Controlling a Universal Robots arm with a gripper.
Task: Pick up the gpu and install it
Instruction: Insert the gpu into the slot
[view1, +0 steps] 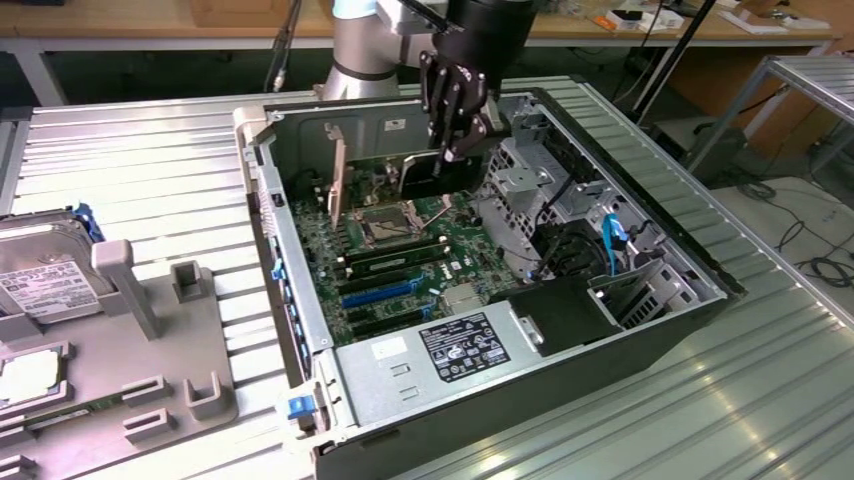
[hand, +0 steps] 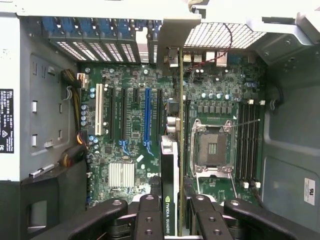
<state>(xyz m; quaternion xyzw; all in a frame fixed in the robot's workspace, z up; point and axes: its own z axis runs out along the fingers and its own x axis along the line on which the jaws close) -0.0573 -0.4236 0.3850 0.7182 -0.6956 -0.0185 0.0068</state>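
Ribbed metal workbench (view1: 160, 150), open computer case (view1: 667, 330): the gripper (view1: 454, 145) pinches the gpu (view1: 430, 178) above the motherboard (hand: 135, 130).
The gpu looks light and stiff but fragile, so it is best held by its cooler block and bare edges, where the fingers (hand: 150, 220) clamp it. The exterior view shows it hanging upright near the processor socket (view1: 380, 228). The wrist view shows it edge-on beside the blue slot (hand: 147, 120).
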